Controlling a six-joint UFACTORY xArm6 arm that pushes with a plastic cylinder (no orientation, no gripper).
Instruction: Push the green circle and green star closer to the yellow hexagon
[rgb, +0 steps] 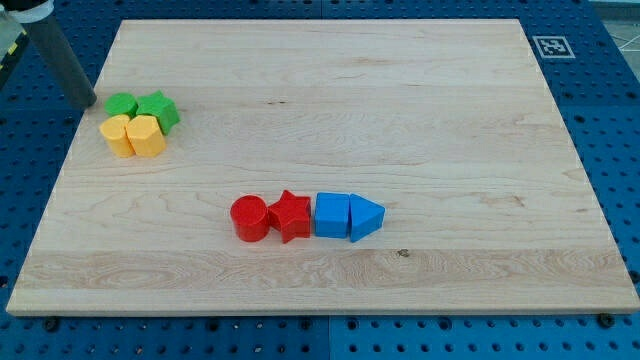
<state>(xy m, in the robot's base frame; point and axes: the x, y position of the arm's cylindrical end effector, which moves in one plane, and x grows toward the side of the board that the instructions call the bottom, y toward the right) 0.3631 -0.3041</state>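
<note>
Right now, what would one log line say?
my tip: left of green circle | green star, circle: touching yellow blocks | red, blue blocks: untouched

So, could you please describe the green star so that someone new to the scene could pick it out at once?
Look at the wooden board and go to the tight cluster of four blocks near its left edge. The green star is the upper right one, beside the green circle and above the yellow hexagon. Its pointed outline sets it apart; my tip sits left of the circle.
</note>
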